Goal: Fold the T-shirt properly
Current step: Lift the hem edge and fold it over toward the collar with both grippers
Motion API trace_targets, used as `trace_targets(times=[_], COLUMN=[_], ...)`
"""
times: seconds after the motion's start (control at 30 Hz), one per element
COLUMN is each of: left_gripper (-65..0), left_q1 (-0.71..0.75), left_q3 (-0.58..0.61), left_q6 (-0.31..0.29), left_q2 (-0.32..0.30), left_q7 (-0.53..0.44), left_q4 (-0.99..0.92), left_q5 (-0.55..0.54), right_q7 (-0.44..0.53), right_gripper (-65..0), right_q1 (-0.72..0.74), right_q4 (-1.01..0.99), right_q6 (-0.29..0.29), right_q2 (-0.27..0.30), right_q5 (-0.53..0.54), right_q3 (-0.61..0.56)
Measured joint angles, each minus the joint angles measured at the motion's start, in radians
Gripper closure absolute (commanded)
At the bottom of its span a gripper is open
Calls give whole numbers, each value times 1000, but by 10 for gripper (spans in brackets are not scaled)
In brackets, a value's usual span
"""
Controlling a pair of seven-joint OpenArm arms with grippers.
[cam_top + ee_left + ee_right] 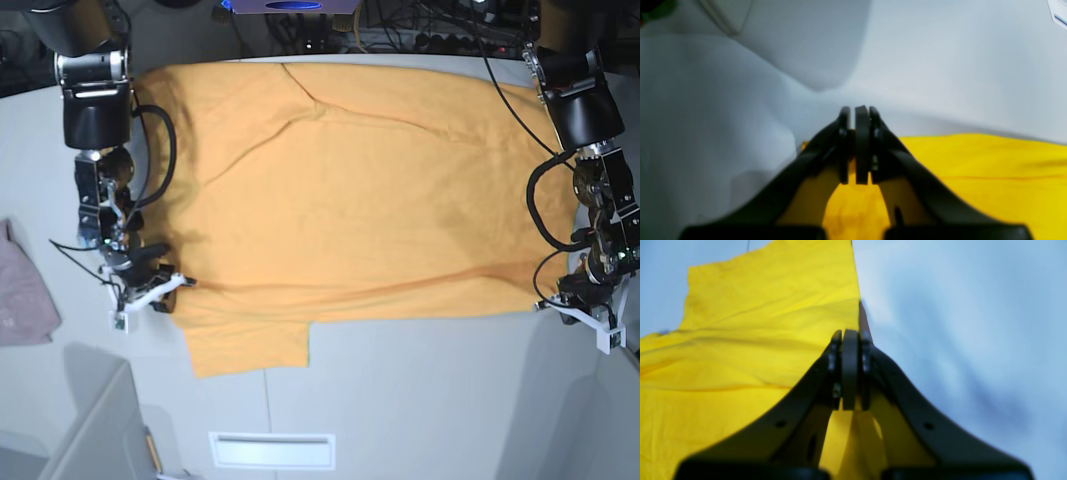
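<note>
The orange-yellow T-shirt (350,200) lies spread across the grey table, with one sleeve (250,350) sticking out toward the near edge. My right gripper (178,285) is on the base view's left, at the shirt's near left corner. In the right wrist view it (850,335) is shut at the fabric's edge, with yellow cloth (740,340) running under the jaws. My left gripper (562,303) is at the near right corner. In the left wrist view it (857,113) is shut, and yellow fabric (973,173) shows between and under the fingers.
A small pale pink cloth (25,290) lies at the table's left edge. A white slotted plate (270,450) is set in the table near the front. Cables and equipment (400,25) crowd the far side behind the shirt.
</note>
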Motion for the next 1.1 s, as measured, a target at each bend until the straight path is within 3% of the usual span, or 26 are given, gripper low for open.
trace_targets(times=[0.17, 0.3, 0.43, 0.53, 0.83, 1.0, 1.1], left_gripper=[0, 0, 0, 0, 0, 0, 0], left_q1=[0, 18, 63, 103, 225, 306, 314], left_q3=[-3, -80, -94, -95, -100, -162, -159], left_q6=[0, 2, 4, 3, -1, 4, 3], left_q2=[0, -1, -14, -3, -38, -61, -63], left_q7=[0, 0, 23, 49, 50, 56, 51], left_q4=[6, 10, 10, 13, 200, 261, 272], left_q5=[0, -33, -185, -235, -244, -229, -241], right_q7=[-6, -67, -108, -167, -255, -267, -340], right_gripper=[0, 0, 0, 0, 0, 0, 0], right_q1=[-17, -43, -39, -54, -161, -219, -232], right_q4=[32, 134, 149, 174, 331, 423, 453], right_q6=[-1, 0, 0, 0, 0, -4, 0], right_q2=[1, 1, 19, 27, 23, 25, 6], right_q5=[-1, 3, 3, 2, 6, 8, 19], right_q3=[0, 4, 5, 6, 9, 13, 113])
